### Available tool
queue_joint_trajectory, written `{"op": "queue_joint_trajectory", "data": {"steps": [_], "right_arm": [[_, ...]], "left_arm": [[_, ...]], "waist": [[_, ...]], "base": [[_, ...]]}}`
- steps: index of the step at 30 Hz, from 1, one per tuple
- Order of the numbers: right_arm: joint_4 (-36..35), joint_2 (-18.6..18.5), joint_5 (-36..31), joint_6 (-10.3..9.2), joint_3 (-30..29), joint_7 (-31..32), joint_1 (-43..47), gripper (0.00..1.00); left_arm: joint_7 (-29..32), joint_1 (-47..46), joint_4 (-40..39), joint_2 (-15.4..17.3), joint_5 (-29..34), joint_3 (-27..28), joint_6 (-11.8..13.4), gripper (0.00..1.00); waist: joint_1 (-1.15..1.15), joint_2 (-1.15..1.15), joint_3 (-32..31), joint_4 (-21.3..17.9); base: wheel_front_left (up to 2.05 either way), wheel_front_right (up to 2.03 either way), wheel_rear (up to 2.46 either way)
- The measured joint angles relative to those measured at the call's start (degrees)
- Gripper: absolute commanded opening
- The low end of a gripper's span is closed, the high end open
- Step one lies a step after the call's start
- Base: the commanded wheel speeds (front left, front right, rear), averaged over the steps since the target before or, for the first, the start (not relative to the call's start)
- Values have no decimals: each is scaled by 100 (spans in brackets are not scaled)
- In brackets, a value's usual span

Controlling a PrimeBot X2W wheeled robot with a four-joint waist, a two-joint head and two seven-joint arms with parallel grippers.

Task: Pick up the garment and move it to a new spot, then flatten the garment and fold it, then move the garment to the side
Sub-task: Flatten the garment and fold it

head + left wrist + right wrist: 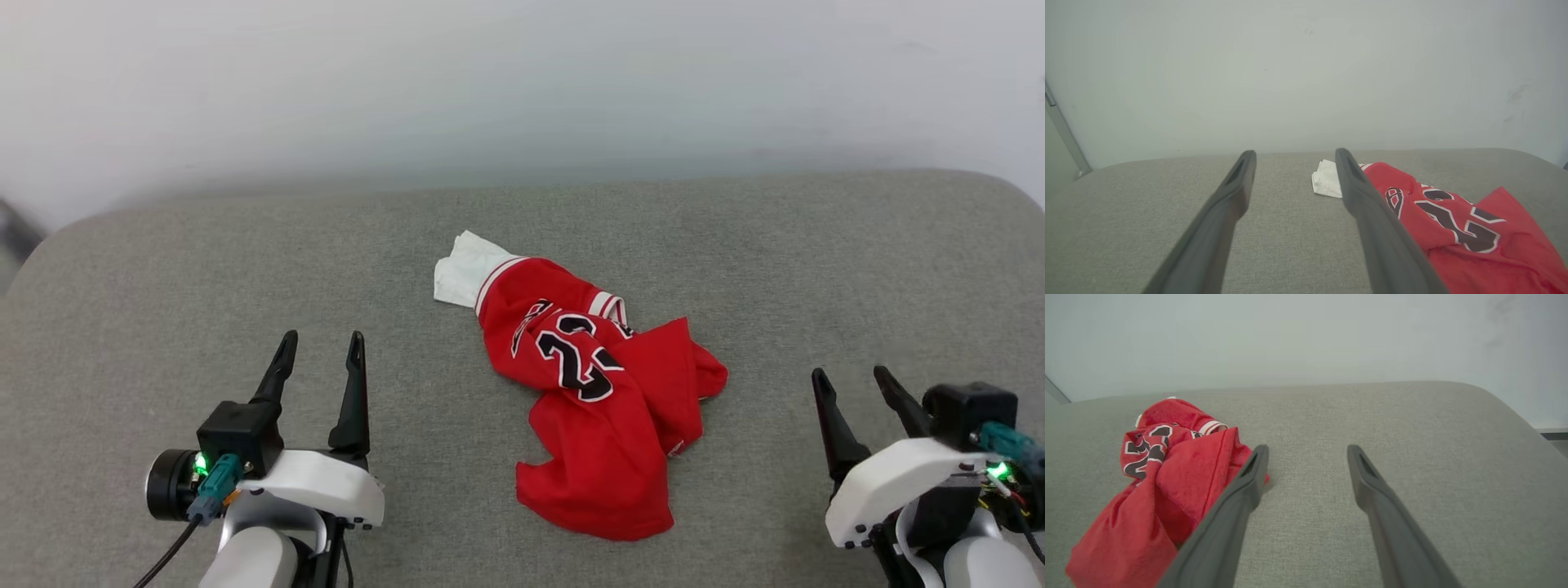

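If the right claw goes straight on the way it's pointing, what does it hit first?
Likely the bare grey pad ahead of the right claw; the shirt lies left of that line.

The garment (600,392) is a red jersey-style T-shirt. It lies crumpled in a loose heap on the grey cloth-covered counter (204,269), about midway between the left and right edges and well clear of the rounded far corners. One white sleeve (461,273) with red-and-white striped trim sticks out flat toward the far edge, at the heap's left. A black "23" (581,365) outlined in white faces up, creased by folds. The plain red lower part is bunched and twisted toward the near edge.
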Motion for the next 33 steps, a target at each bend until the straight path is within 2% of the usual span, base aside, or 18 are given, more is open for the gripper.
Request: {"op": "queue_joint_trajectory", "data": {"steps": [3, 6, 10, 15, 21, 28, 29, 30, 31, 33], "right_arm": [[126, -2, -108, 0, -109, 672, -196, 100], [180, -147, 40, 0, 57, 1347, -481, 100], [282, -445, 452, 0, 615, 2461, -669, 100], [398, -723, 1004, 0, 1156, 3429, -983, 100], [837, -910, 1281, 1, 1502, 3747, -1300, 100], [1395, -981, 1611, 1, 1655, 3716, -1637, 100], [1438, -979, 1666, 0, 1672, 3688, -1660, 49], [1481, -983, 1675, 0, 1705, 3666, -1682, 12], [1513, -987, 1696, 0, 1746, 3618, -1699, 0], [1543, -999, 1758, 0, 1816, 3521, -1706, 0]], "left_arm": [[-8, -65, -87, -41, 32, 5, 7, 100], [-14, -121, -147, -86, 87, 10, 3, 100], [-15, -152, -211, -185, 162, 29, -2, 100], [-24, -288, -332, -313, 232, 94, -113, 100], [-31, -498, -366, -449, 415, 170, -299, 100], [-32, -576, -282, -631, 565, 277, -516, 100], [-32, -581, -265, -657, 579, 299, -550, 100], [-32, -584, -242, -681, 612, 319, -570, 100], [-32, -584, -221, -702, 631, 344, -599, 100], [-32, -584, -176, -735, 681, 370, -632, 100]], "waist": [[0, 0, 85, 120], [0, 0, 188, 275], [1, 0, 335, 499], [1, 0, 606, 752], [2, 0, 974, 1029], [0, 0, 1192, 1222], [0, 0, 1192, 1226], [0, 0, 1180, 1222], [0, 0, 1164, 1211], [0, 0, 1120, 1186]], "base": [[0, 0, 0], [0, 0, 0], [0, 0, 0], [0, 0, 0], [0, 0, 0], [0, 0, 0], [0, 0, 0], [0, 0, 0], [0, 0, 0], [0, 0, 0]]}}
